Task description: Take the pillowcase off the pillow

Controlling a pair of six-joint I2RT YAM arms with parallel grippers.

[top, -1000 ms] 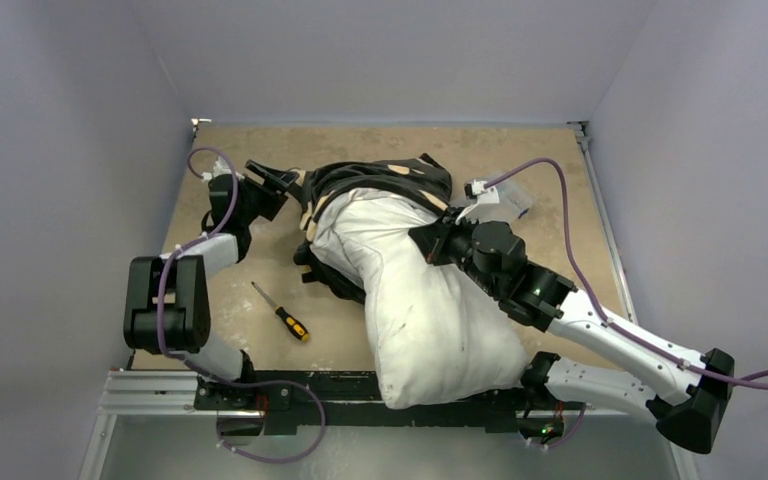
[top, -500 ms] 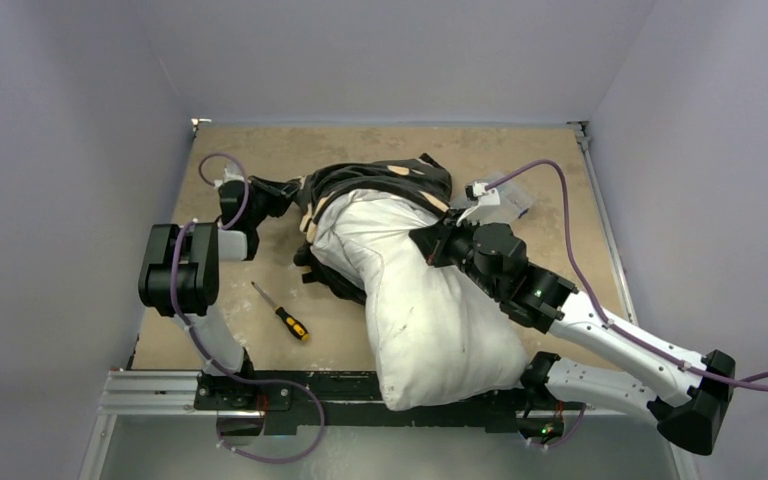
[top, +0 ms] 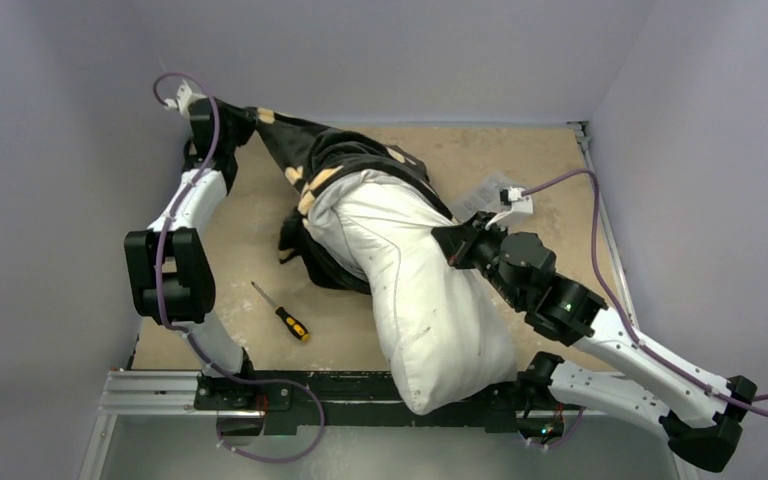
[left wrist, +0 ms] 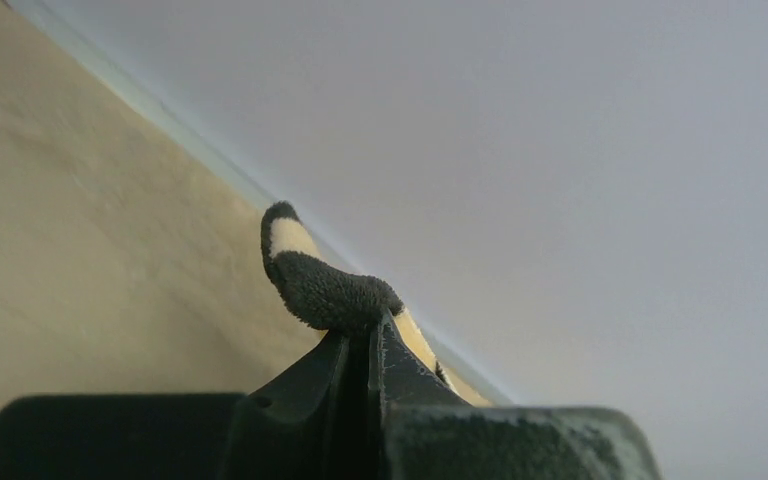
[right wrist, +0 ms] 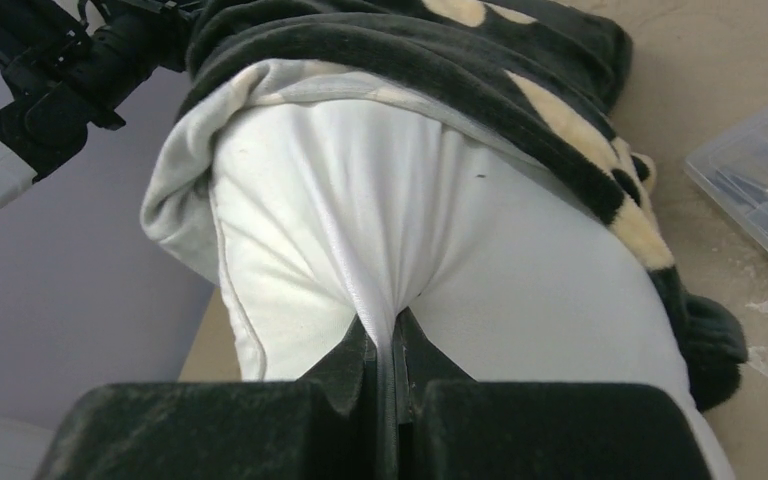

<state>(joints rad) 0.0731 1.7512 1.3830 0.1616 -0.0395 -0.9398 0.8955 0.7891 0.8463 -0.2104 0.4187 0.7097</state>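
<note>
The pillowcase (top: 345, 150) is thick black plush cloth, fuzzy and matt, with a smoother pale grey lining. The pillow (top: 420, 290) is smooth white woven cloth, faintly shiny and smudged. The table (top: 530, 160) looks matt, mottled tan. The clear plastic box (right wrist: 760, 170) is glossy.

Black tan-patterned pillowcase (top: 348, 150), white pillow (top: 410, 275)

Your left gripper (top: 246, 116) sits close to left wall (top: 90, 150), far corner. Open tabletop (top: 260, 245) holds screwdriver (top: 282, 313); plastic box (top: 481, 189) crowds your right arm (top: 560, 300).

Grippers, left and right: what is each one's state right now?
Left gripper: shut on the pillowcase.
Right gripper: shut on the pillow.
</note>
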